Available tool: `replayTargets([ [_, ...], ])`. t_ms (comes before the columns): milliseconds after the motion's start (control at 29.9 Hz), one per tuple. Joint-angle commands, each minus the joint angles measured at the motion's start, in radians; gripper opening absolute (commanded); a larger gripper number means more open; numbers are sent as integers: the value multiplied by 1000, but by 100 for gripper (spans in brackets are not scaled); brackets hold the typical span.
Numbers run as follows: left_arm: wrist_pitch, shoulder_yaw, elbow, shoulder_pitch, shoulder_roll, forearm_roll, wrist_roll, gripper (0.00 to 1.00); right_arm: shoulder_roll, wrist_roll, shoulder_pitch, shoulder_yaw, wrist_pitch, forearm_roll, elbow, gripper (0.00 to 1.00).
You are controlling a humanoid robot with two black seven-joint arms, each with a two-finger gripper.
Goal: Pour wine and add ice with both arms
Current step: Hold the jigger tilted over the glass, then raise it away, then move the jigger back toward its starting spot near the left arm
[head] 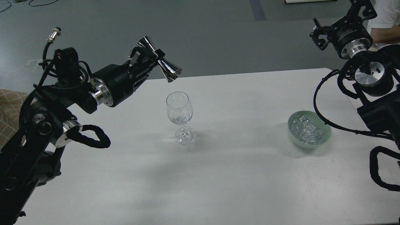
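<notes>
A clear wine glass (179, 115) stands upright near the middle of the white table (218, 175). A little clear wine (180, 119) lies in the bottom of its bowl. My left gripper (149, 60) is shut on a silver double-cone jigger (161, 64), tilted with its mouth down to the right, above and a little behind the glass rim. A pale green bowl (325, 139) at the right holds many clear ice cubes (304, 128). My right gripper (319, 36) is raised at the top right, behind the bowl; its fingers are spread wide open.
A person's arm in a white sleeve (386, 22) shows at the top right edge. A checked cloth (7, 109) lies at the left edge. The table's far edge runs behind the glass, with grey floor beyond.
</notes>
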Motion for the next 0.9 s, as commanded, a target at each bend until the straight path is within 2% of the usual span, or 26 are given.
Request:
replayTargets([
  [0, 0, 0, 1, 1, 3, 0, 0, 15, 0, 0, 2, -1, 6, -3, 4, 100],
  [201, 8, -78, 1, 29, 9, -37, 0, 15, -2, -1, 2, -1, 6, -3, 3, 100],
  [401, 33, -189, 10, 90, 8, -231, 0, 15, -26, -4, -7, -4, 11, -3, 3, 100],
  [568, 130, -244, 12, 136, 0, -391, 0, 15, -52, -4, -12, -4, 8, -3, 1, 100],
  [635, 194, -273, 13, 158, 0, -525, 0, 17, -52, -4, -10, -4, 6, -3, 3, 100],
  [769, 247, -345, 13, 189, -9, -715, 0, 17, -51, -4, -13, -7, 6, -3, 3, 100],
  [869, 317, -382, 35, 201, -23, -788, 0, 17, -54, -4, -16, -9, 9, -3, 1, 100],
])
